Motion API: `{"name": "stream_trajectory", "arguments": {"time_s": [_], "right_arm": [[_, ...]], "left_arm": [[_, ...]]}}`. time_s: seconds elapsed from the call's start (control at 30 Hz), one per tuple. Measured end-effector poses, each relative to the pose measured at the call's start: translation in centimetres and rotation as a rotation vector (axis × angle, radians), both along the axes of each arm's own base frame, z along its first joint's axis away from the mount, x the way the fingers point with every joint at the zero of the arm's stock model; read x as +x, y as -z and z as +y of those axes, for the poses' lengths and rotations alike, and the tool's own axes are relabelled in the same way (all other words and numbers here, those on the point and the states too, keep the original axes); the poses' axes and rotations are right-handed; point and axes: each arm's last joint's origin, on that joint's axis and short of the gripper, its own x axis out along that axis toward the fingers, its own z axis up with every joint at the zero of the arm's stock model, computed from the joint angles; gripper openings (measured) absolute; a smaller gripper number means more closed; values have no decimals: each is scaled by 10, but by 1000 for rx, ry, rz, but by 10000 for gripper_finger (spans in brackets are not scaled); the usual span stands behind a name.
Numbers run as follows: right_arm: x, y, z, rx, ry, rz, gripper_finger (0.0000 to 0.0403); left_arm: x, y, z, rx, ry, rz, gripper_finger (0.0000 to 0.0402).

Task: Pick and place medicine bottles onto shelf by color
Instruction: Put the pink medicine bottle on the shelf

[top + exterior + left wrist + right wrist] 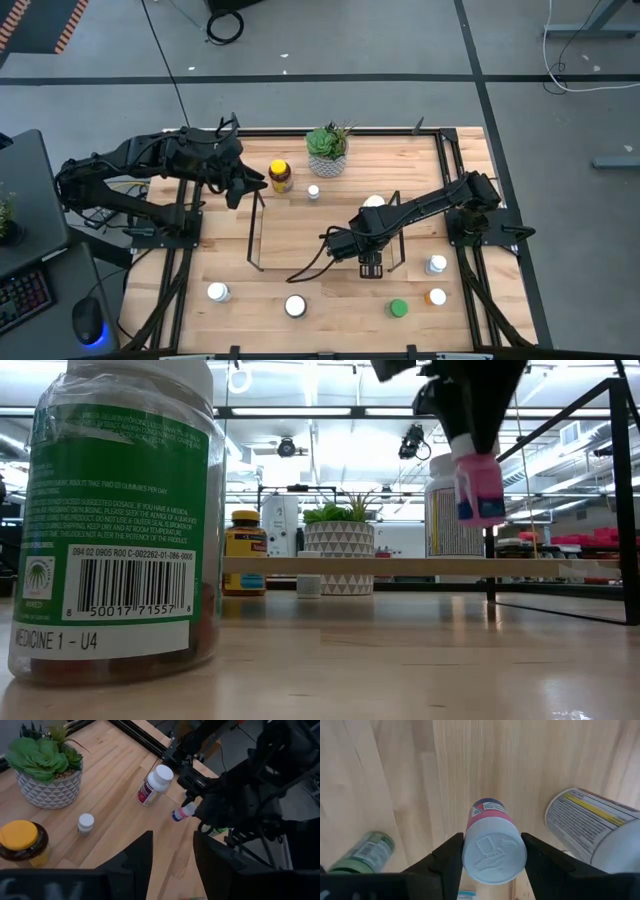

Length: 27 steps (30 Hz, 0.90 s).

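Note:
My right gripper [371, 266] hangs over the near right end of the shelf [252, 232], shut on a pink medicine bottle [490, 815] with a white cap; in the low view the pink bottle [478, 488] sits above the shelf's wooden floor [380, 566]. My left gripper [172, 865] waits open at the table's far left, holding nothing. Standing upright on their bases are an amber yellow-capped bottle [281, 175], a small white bottle [313, 191] and a white bottle [373, 203]. My right gripper pinches the pink bottle's white cap [471, 854] between its two fingers, one on each opposite side. The fingers come from above, pointing down. The bottle hangs upright below them, cap up, clear of the shelf floor.
A potted green plant [328, 150] stands at the far edge. Along the near edge stand two white bottles [218, 292] [296, 305], a green-capped bottle [398, 308], an orange bottle [436, 296] with a white cap and another white one [436, 264]. A green-labelled bottle [115, 520] fills the low view's left.

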Motion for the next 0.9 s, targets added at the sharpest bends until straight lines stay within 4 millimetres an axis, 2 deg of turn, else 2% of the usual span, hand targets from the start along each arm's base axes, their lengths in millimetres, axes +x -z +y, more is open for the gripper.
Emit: {"name": "stream_trajectory", "arguments": {"time_s": [0.5,0.9], "right_arm": [[-5,27,-2,-13,-12,26,189],[-40,15,-19,11,137,-94,196]], "left_arm": [[0,0,0,-1,-1,-1,141],[0,0,0,-8,-5,-1,134]]}}
